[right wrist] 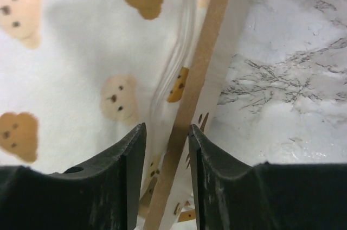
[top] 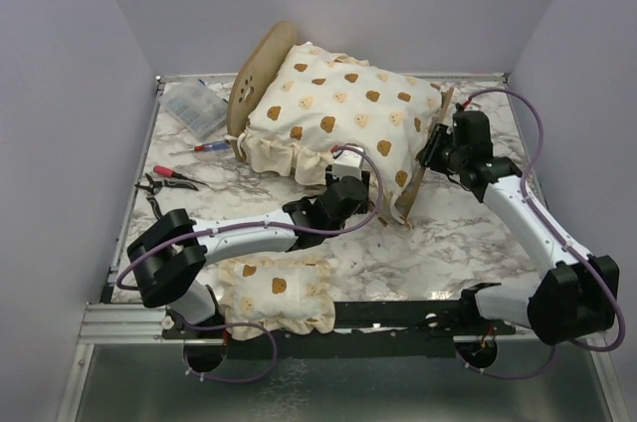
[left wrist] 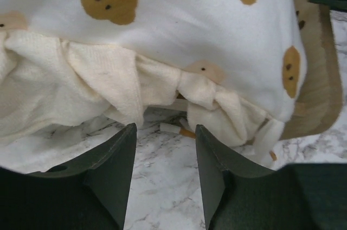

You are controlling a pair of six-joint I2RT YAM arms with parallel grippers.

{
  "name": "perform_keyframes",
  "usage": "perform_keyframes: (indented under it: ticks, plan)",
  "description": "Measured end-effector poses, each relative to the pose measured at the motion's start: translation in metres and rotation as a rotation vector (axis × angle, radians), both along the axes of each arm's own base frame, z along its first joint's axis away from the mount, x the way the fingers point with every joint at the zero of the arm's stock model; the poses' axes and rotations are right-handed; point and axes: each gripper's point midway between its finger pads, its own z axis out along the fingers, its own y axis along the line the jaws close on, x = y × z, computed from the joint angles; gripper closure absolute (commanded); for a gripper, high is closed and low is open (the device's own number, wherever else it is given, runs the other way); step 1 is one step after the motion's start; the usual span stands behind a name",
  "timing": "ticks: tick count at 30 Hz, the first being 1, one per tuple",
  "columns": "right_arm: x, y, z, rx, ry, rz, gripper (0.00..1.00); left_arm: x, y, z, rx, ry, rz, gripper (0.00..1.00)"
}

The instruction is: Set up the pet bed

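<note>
Marble-veined table (top: 468, 243) fills a pale, plain-walled enclosure, with both arms bolted at its near edge. Between their bases, at that near edge and left of centre, lies a pillow (top: 276, 291) printed with bears. The left arm reaches in from the near left corner towards the middle, and its left pincer (left wrist: 165, 132) is held slantwise well above the marble with its fingers apart and nothing between them; their tips are just short of the ruffle (left wrist: 108, 78) along the near side of the cushion (top: 338, 104). The right arm bends in along the right edge, and the right pincer (right wrist: 167, 129) stands astride the thin footboard (right wrist: 195, 78). Its fingers are apart, one on the cushion side and one on the bare-marble side, with a gap showing beside the board. The bed (top: 261, 69) sits from the middle of the table towards the far edge, angled, almost wholly covered by the cushion lying on it. Its rounded headboard (top: 257, 84) rises towards the far left, while the footboard leans towards the right edge. Near the left edge lie cutters (top: 164, 178), then a screwdriver (top: 204, 146), and farthest a clear box (top: 194, 108).
</note>
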Motion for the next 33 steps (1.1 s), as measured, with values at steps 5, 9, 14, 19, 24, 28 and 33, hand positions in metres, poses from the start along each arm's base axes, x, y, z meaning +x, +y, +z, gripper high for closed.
perform_keyframes:
  ticks: [5,9,14,19,24,28,33]
  plan:
    - [-0.018,0.005,0.04,0.023,-0.127,0.046,0.47,0.01,0.009,-0.012,0.025,-0.011,0.089,0.65]
    - [-0.041,0.01,0.077,0.017,-0.256,0.116,0.42,0.013,0.015,-0.013,0.019,-0.021,0.131,0.76]
    - [-0.078,0.041,0.085,0.017,-0.327,0.286,0.41,0.015,0.017,-0.013,0.022,-0.027,0.146,0.96]
    - [-0.109,0.075,0.034,-0.006,-0.23,0.428,0.41,0.015,0.018,-0.012,0.03,-0.031,0.142,1.0]
    - [-0.134,0.102,-0.014,-0.086,-0.131,0.517,0.41,0.018,0.017,-0.012,0.017,-0.014,0.121,1.0]
    - [-0.135,0.117,-0.025,-0.155,-0.144,0.508,0.41,0.026,0.019,-0.013,-0.014,0.015,0.106,1.0]
    - [-0.12,0.119,-0.043,-0.236,-0.143,0.42,0.42,0.035,0.02,-0.015,-0.061,0.061,0.075,1.0]
